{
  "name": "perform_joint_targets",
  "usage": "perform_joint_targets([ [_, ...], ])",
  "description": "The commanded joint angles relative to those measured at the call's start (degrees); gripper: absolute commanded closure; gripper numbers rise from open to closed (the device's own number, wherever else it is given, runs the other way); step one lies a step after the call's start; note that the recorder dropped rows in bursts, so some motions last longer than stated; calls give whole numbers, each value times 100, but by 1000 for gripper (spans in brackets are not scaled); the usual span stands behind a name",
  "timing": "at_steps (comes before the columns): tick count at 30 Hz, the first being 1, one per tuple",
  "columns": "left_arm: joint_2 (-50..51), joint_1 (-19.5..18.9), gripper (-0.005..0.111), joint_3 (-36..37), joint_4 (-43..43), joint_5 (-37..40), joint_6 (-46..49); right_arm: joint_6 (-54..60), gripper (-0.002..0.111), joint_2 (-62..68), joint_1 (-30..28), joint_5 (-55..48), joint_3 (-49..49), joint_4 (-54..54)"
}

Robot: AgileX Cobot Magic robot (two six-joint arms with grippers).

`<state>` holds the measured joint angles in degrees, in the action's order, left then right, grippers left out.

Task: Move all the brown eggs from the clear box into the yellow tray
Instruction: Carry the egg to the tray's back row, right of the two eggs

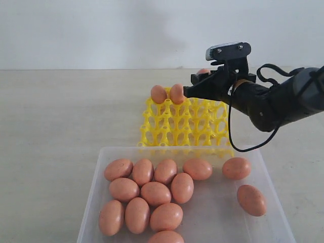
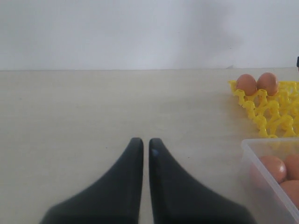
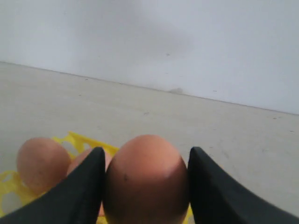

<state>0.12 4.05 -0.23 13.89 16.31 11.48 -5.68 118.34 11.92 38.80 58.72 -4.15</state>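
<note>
Eggs [image 1: 155, 193]: thirteen lie in box [image 1: 217, 217], bottom centre of exterior view, most bunched at its left, two apart at right. Two more sit side by side at top-left corner of tray [image 1: 202, 126], just above box. Right claw [image 3: 146, 156] clamped on one egg [image 3: 145, 182], over tray's top edge, right beside those two. Left claw [image 2: 145, 142] pressed almost together, empty, over bare table [image 2: 70, 116], well left of tray.

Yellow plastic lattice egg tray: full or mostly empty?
Mostly empty: the yellow tray shows two brown oval eggs in its far row, other visible cups bare.
</note>
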Motion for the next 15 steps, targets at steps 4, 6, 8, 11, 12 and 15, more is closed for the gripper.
perform_joint_targets([
  [4, -12, 51, 103, 23, 6, -7, 15, -3035, 108, 385, -562, -148, 827, -3268],
  [6, -12, 51, 103, 23, 6, -7, 15, -3223, 108, 402, -619, -255, 915, -3568],
  [8, -12, 51, 103, 23, 6, -7, 15, -3249, 108, 402, -619, -465, 933, -3709],
  [11, -12, 51, 103, 23, 6, -7, 15, -3273, 108, 417, -619, -579, 933, -3850],
  [12, -12, 51, 103, 23, 6, -7, 15, -3273, 108, 417, -619, -618, 933, -3875],
  [15, -12, 51, 103, 23, 6, -7, 15, -3102, 108, 417, -619, -697, 933, -3891],
])
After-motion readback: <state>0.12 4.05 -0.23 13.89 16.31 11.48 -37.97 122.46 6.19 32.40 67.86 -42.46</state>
